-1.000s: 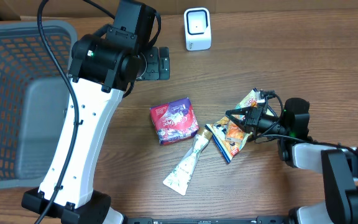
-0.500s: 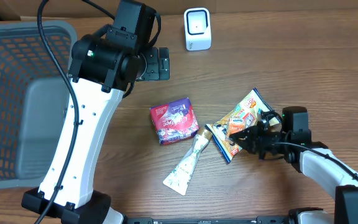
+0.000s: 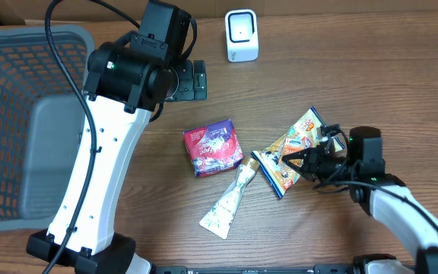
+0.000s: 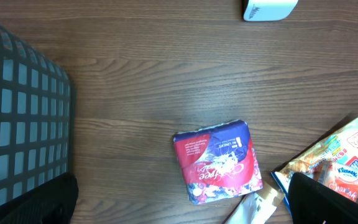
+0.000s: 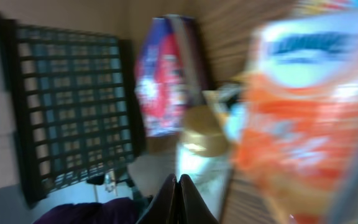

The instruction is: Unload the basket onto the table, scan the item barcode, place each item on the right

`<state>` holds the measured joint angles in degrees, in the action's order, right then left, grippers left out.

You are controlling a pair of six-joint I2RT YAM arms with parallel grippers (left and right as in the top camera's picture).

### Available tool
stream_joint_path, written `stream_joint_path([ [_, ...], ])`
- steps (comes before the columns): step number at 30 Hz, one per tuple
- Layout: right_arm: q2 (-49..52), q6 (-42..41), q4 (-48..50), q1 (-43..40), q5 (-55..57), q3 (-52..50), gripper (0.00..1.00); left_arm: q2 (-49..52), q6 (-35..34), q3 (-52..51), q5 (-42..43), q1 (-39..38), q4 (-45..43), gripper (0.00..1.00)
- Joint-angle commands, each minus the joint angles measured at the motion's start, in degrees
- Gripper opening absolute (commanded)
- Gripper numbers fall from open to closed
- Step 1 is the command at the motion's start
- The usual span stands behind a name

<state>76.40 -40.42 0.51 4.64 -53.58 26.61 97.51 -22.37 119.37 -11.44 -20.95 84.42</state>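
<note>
Overhead view, contents of the wooden table (image 3: pixel 356 68), all placed from the red and purple packet (image 3: pixel 213 148) at mid-table.

1. Red and purple packet: lies flat, slightly skewed. In the left wrist view (image 4: pixel 217 160) it sits below centre.
2. Orange snack bag (image 3: pixel 301 131): right of the packet and apart from it, lying flat on a slant, its blue-edged lower corner nearest the packet. In the right wrist view (image 5: pixel 291 93) an orange tissue pack lying on the bag fills most of the right half, blurred.
3. White and green tube (image 3: pixel 229 202): just below the packet, slanting down to the left, its cap end close to the packet's lower right corner and beside the snack bag's blue edge.
4. White scanner (image 3: pixel 241 36): well above the packet and a little right, upright near the far table edge.
5. Grey mesh basket (image 3: pixel 21 68): far left of the packet.
6. Left gripper (image 3: pixel 196 78): above the packet, held clear of the table; its fingers (image 4: pixel 39 199) stand spread wide at the frame corners with nothing between them.
7. Right gripper (image 3: pixel 289 157): right of the packet, low over the snack bag, tips pointing towards the packet. The fingers (image 5: pixel 179 196) are pressed together; whether any of the bag's film is pinched cannot be told.
</note>
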Motion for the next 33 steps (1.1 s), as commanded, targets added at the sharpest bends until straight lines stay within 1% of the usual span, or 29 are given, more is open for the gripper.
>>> stream_joint_path([
  [1,-6.54,-3.67,0.83,0.11,-3.02,1.99,0.04,-1.31,-1.03,0.74,-0.79,0.15,-0.46,1.0],
  [4,-8.68,-4.52,-0.98,0.11,0.28,1.99,0.04,-1.31,-1.01,0.74,-0.79,0.15,-0.63,1.0],
  [7,-6.88,-4.2,-3.32,0.39,3.96,1.92,0.04,-1.31,-1.01,0.74,-0.79,0.15,-0.61,1.0],
  [9,-4.15,-4.07,-3.21,0.72,6.32,1.92,0.04,-1.31,-1.01,0.74,-0.79,0.15,-0.59,1.0],
  [12,0.37,-1.68,-2.6,0.76,10.19,1.92,0.04,-1.31,-1.03,0.74,-0.79,0.15,-0.55,1.0],
  [15,5.44,-1.51,-1.55,0.76,14.12,1.92,0.04,-1.31,-1.03,0.74,-0.79,0.15,-0.31,1.0],
  [18,9.81,-0.83,-0.66,0.76,14.51,1.92,0.04,-1.31,-1.03,0.74,-0.79,0.15,-0.24,1.0],
  [21,11.17,2.71,-0.83,0.76,13.07,1.92,0.04,-1.31,-1.03,0.74,-0.79,0.15,-0.2,1.0],
  [24,9.16,5.09,-0.37,0.76,10.12,2.32,0.04,-1.31,-1.01,0.74,-0.81,0.15,-0.2,1.0],
  [27,4.57,5.81,-0.48,0.76,7.17,2.99,0.04,-1.31,-1.03,0.74,-0.81,0.15,-0.22,1.0],
  [30,-2.05,6.49,-3.98,0.76,5.35,4.39,0.05,-1.31,-1.03,0.74,-0.83,0.15,-0.22,1.0],
  [32,-5.9,9.09,-9.51,0.76,5.51,6.12,0.11,-1.31,-1.07,0.74,-0.7,0.15,-0.22,1.0],
  [33,-7.63,11.47,-13.2,0.76,5.53,7.32,0.21,-1.31,-1.42,0.74,-0.55,0.15,-0.2,1.0],
])
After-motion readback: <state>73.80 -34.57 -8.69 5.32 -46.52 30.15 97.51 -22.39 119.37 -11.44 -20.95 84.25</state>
